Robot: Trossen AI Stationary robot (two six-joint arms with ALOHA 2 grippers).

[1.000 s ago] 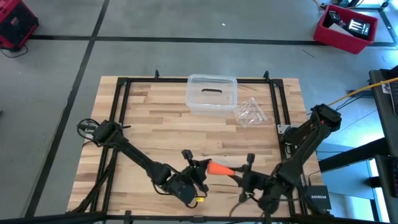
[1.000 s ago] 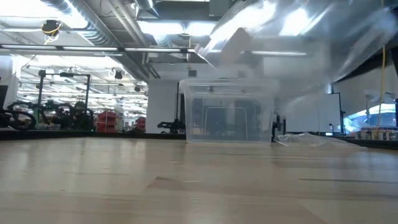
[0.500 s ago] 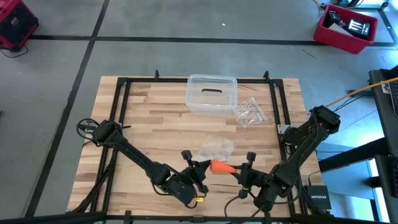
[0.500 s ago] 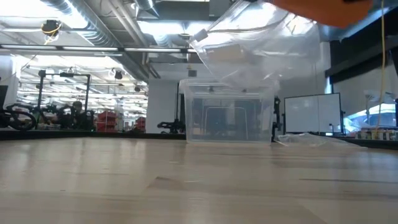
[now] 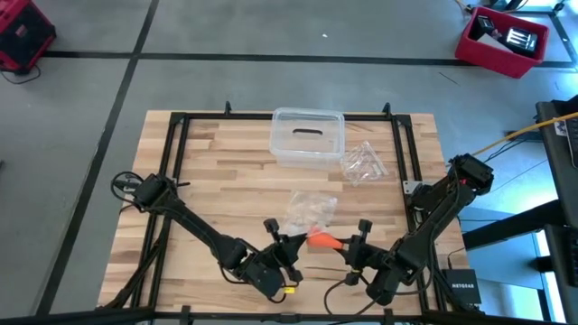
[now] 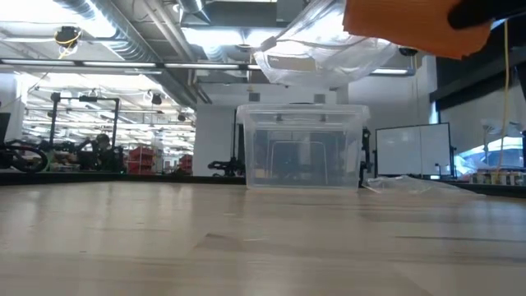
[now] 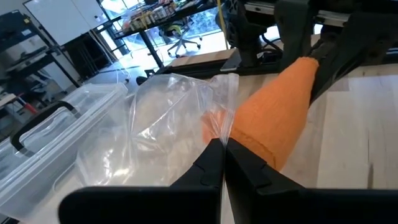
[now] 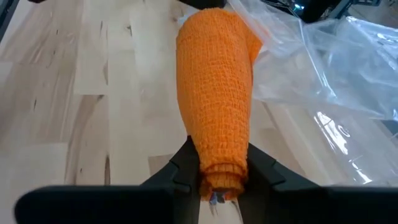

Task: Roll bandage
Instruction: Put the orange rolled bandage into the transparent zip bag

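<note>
The task looks nearly done, by my reading; the bandage [image 8: 214, 99] is a compact orange roll now going into the clear bag, and the bagging is left to finish. The right gripper [image 8: 217, 171] clamps one end of the roll between its two dark fingers, jaws narrow and pressed into the fabric; the rest of the roll juts straight out ahead of the fingertips, clear above the table [image 5: 217, 171]. The left gripper [image 7: 222, 155] faces it from close by, fingers fully closed, pinching a gathered fold of the clear plastic bag [image 7: 155, 130]; the bag billows ahead of those fingertips, and its edge overlaps the roll's free end; whether they touch I cannot tell. In the high view both grippers meet near the front middle of the table, with the roll between them. Beyond the grippers, well apart, stands a clear plastic box [image 5: 307, 137] with a second crumpled bag [image 5: 364, 163] just beside it. The bandage is a coarse, open-weave stretch fabric, softly cylindrical and slightly tapered toward the held end; the bag is thin, glossy and crinkled; the table is smooth jointed wood planks.
</note>
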